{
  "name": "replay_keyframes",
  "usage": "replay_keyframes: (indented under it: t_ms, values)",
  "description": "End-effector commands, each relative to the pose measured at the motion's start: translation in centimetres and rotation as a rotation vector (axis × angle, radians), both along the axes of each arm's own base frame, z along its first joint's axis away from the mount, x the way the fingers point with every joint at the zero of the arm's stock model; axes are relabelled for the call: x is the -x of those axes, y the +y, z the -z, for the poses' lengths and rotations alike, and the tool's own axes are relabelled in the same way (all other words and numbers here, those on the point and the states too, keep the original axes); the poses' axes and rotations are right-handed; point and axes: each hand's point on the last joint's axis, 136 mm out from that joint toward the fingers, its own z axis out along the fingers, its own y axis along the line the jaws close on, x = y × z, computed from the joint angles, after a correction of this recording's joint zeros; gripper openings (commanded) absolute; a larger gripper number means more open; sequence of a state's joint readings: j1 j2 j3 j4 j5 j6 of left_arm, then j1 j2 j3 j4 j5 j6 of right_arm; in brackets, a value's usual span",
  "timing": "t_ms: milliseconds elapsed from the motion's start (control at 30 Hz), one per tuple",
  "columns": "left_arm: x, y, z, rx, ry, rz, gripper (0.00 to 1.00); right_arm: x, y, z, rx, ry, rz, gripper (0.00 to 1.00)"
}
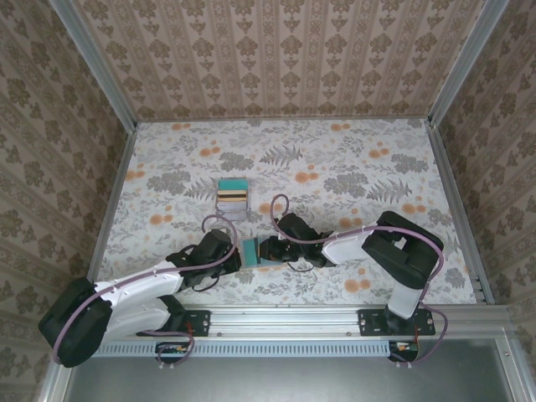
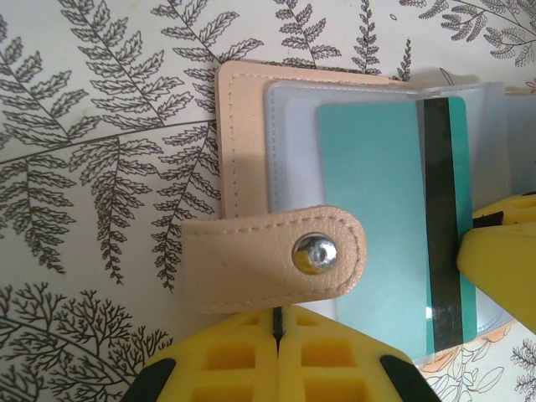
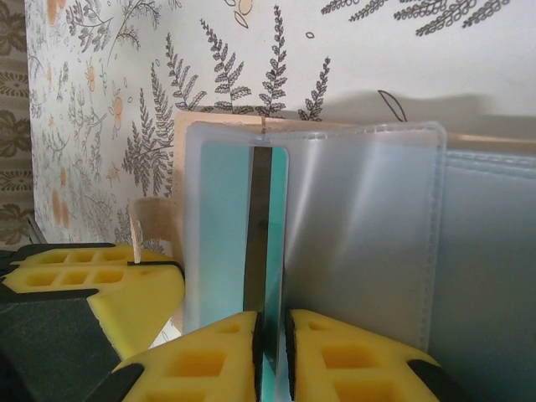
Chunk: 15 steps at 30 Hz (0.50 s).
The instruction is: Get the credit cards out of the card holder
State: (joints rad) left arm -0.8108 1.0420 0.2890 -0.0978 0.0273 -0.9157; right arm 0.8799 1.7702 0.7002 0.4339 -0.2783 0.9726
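Observation:
The card holder (image 1: 249,251) lies open near the table's front, tan outside (image 2: 243,126), with clear sleeves (image 3: 360,234) and a grey-blue inner face (image 3: 494,251). My left gripper (image 2: 277,322) is shut on its tan snap strap (image 2: 251,260). A teal credit card (image 2: 368,209) with a black stripe sits partly inside a sleeve. My right gripper (image 3: 272,335) straddles that card's edge (image 3: 222,226), its jaws a narrow gap apart. From above, the left gripper (image 1: 237,255) and the right gripper (image 1: 266,249) meet at the holder.
A small stack of teal, yellow and grey cards (image 1: 232,194) lies on the floral tabletop beyond the holder. Patterned walls close in the table on three sides. The right gripper's yellow finger (image 2: 502,268) shows at the right edge of the left wrist view.

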Motion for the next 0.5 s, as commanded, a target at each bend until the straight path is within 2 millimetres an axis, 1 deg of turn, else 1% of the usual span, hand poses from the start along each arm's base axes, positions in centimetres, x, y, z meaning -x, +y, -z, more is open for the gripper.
replay_keyframes:
  t_ms: [0, 267, 367, 400, 467]
  values:
    - [0.84, 0.90, 1.15, -0.061, 0.044, 0.009, 0.00, 0.24, -0.21, 1.37, 0.026, 0.031, -0.003, 0.20]
    - [0.84, 0.89, 1.10, -0.064, 0.043, 0.013, 0.00, 0.20, 0.15, 1.21, 0.016, 0.031, -0.012, 0.21]
    - [0.90, 0.91, 1.13, -0.066, 0.045, 0.013, 0.00, 0.23, 0.16, 1.31, 0.016, 0.037, -0.012, 0.23]
    - [0.91, 0.90, 1.13, -0.065, 0.045, 0.014, 0.00, 0.26, 0.18, 1.33, 0.017, 0.038, -0.015, 0.22]
    - [0.91, 0.96, 1.11, -0.066, 0.045, 0.011, 0.00, 0.29, 0.12, 1.51, 0.023, 0.040, -0.015, 0.14]
